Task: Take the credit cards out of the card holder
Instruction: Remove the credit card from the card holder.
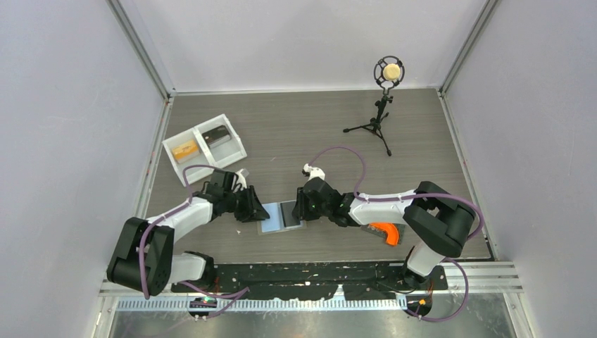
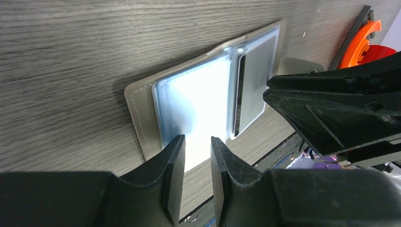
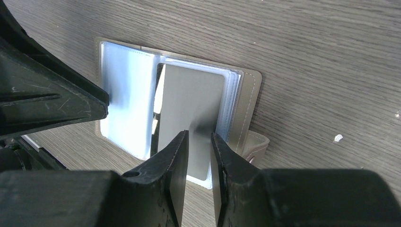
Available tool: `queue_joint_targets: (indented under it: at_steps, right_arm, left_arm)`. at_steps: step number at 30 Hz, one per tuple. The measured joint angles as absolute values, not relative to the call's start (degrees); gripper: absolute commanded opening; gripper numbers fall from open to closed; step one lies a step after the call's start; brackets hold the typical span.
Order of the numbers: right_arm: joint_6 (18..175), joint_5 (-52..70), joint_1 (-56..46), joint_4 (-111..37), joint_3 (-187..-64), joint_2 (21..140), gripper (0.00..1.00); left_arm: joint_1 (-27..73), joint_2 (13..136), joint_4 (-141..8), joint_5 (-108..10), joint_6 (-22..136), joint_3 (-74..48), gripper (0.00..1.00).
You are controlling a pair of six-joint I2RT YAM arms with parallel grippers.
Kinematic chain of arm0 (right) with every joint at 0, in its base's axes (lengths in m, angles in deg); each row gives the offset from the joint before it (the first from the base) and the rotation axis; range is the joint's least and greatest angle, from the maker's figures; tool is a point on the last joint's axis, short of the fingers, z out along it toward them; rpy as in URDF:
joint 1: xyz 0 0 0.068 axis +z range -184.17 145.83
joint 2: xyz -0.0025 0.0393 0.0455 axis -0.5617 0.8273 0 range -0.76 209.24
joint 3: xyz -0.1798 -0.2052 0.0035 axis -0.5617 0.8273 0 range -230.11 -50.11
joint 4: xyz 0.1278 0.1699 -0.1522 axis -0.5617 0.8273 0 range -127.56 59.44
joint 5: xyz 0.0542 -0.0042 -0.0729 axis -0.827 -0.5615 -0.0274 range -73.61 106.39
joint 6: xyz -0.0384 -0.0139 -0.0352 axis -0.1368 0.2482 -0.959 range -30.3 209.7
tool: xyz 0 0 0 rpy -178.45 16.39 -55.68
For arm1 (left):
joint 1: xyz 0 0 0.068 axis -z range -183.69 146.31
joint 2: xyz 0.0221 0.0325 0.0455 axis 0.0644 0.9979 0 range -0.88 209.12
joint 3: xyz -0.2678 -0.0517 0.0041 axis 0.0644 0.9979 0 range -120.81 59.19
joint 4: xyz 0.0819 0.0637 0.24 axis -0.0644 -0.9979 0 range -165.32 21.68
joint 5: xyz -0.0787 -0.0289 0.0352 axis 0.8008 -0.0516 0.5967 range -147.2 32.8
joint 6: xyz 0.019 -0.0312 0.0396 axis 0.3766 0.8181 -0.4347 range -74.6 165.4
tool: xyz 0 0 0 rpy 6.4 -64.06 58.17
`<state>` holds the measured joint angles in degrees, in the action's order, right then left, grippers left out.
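The grey card holder [image 1: 281, 217] lies open and flat on the table between my two grippers. Its left sleeve is a bare light blue panel [image 2: 194, 99]. A dark grey credit card [image 3: 189, 104] sits in the right sleeve [image 2: 255, 80]. My left gripper [image 2: 197, 139] hangs over the near edge of the blue panel, its jaws a narrow gap apart with nothing between them. Over the near edge of the grey card, my right gripper [image 3: 198, 135] is also narrowly open and empty. From above, the left gripper [image 1: 257, 210] and right gripper [image 1: 301, 210] face each other across the holder.
A white two-compartment tray [image 1: 234, 132] stands at the back left, with an orange box [image 1: 186, 149] in one half and a dark case [image 1: 215, 135] in the other. A microphone on a tripod [image 1: 386, 91] stands at the back right. An orange part [image 1: 384, 232] sits by the right arm.
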<state>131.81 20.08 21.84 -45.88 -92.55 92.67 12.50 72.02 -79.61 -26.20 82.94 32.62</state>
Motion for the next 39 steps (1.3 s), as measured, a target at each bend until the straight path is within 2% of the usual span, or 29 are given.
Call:
queue_joint_targets:
  at_steps: [15, 22, 39]
  right_arm:
    - [132.99, 19.42, 21.64, -49.09, -90.87, 92.76, 0.27]
    - [133.25, 19.18, 21.55, -50.51, -90.10, 92.71, 0.27]
    - [133.64, 18.37, 21.09, -52.50, -88.61, 92.21, 0.26]
  left_arm:
    - [18.68, 66.60, -73.54, -29.54, 89.69, 33.04, 0.31]
    - [20.19, 69.49, -62.74, -30.66, 94.48, 37.28, 0.31]
    - [22.09, 73.64, -55.81, -33.24, 96.27, 38.79, 0.27]
